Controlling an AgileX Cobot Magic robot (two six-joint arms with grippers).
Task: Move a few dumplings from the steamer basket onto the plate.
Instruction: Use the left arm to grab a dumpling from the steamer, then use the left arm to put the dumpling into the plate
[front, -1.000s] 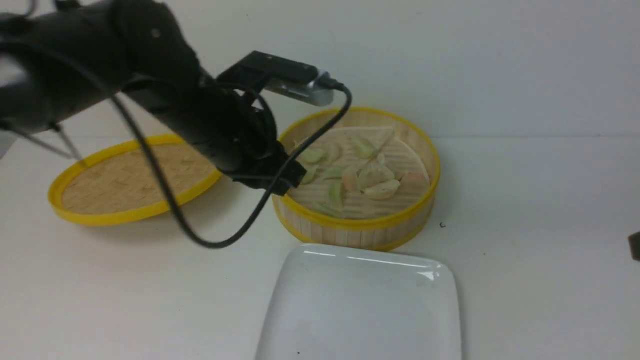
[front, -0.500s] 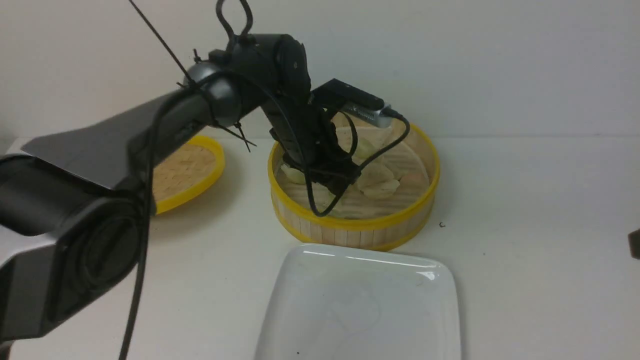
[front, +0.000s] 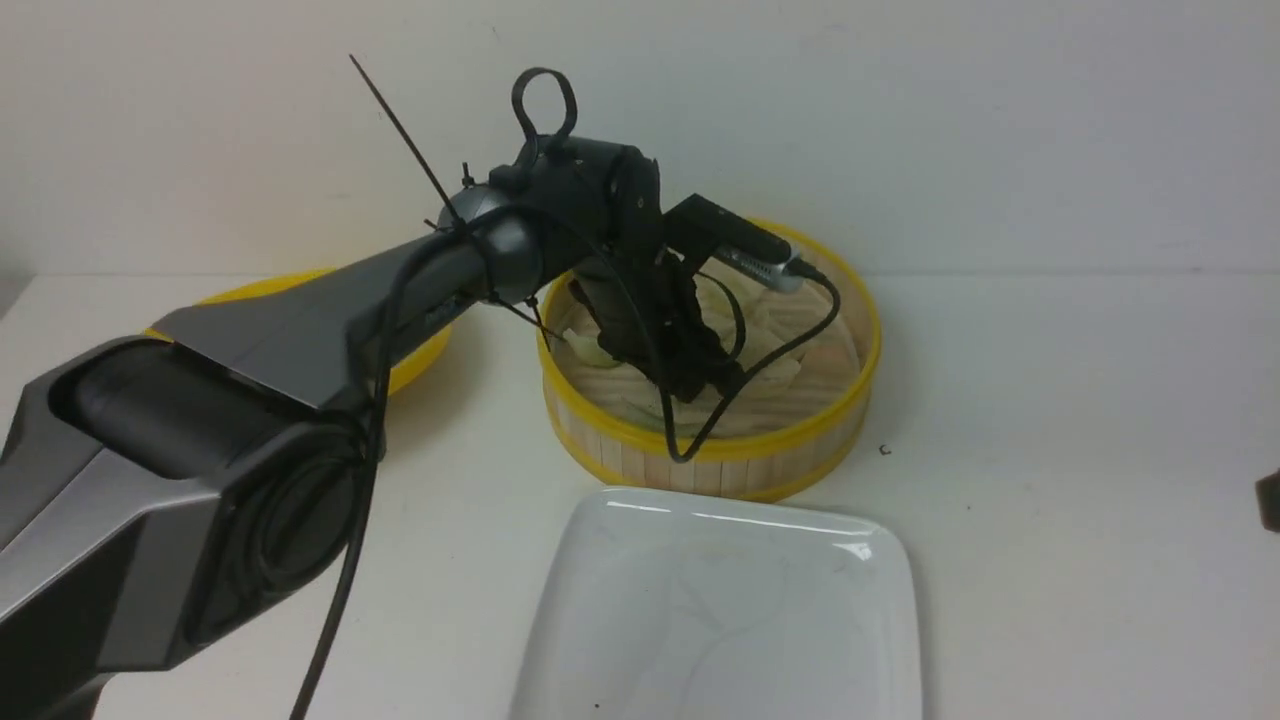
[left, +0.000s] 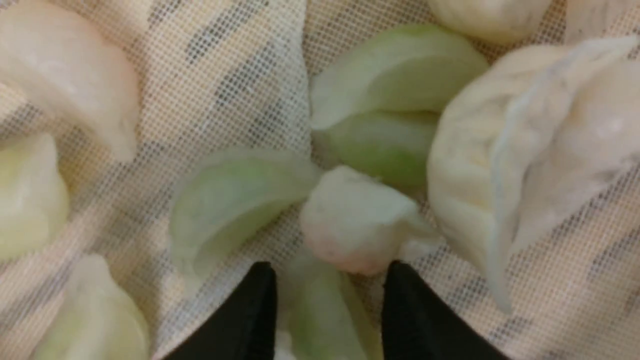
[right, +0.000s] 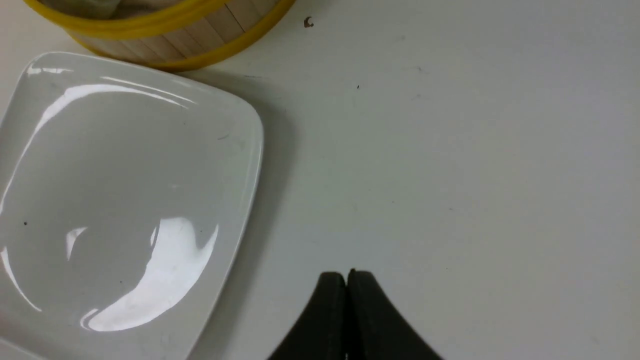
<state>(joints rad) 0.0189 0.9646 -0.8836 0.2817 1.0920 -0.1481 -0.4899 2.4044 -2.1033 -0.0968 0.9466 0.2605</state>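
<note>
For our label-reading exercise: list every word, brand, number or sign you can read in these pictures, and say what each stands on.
No readable text in any view.
The glossy white rounded-square plate and the round bamboo-slat steamer basket with yellow rims carry no print.
The small dark curled mark on the white table looks like a speck, not a letter.

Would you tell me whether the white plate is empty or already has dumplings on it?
Empty, as far as it shows: the plate is bare glossy white in the front and right wrist views.
</note>
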